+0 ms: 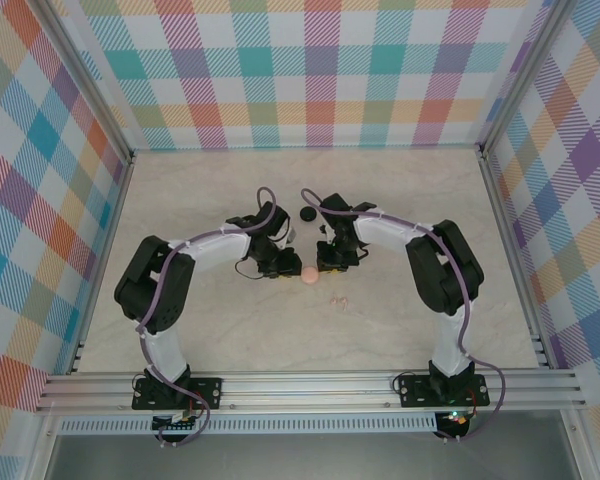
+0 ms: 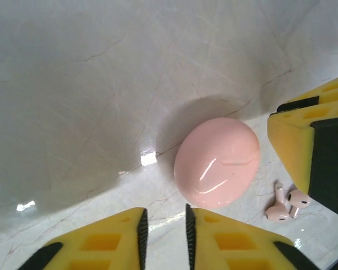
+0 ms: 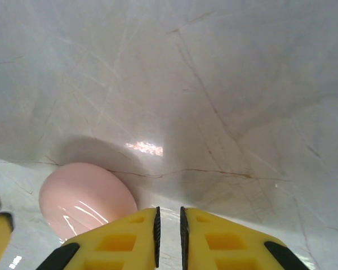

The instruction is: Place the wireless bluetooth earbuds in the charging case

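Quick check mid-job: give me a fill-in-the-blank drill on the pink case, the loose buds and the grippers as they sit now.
1. The lid of the pink case is ____.
2. The pink earbuds lie on the ____, outside the case.
3. The fingers of the left gripper are nearly ____, holding nothing.
4. The black case lies ____ from the arm bases than the pink one.

Missing words: closed; table; shut; farther

Two arms with white link shells and bulky black joint housings; a thin purple cable runs along each; black bolted base plates at 6 o'clock; left gripper and right gripper have yellow fingers with recessed pockets, black inner pads.
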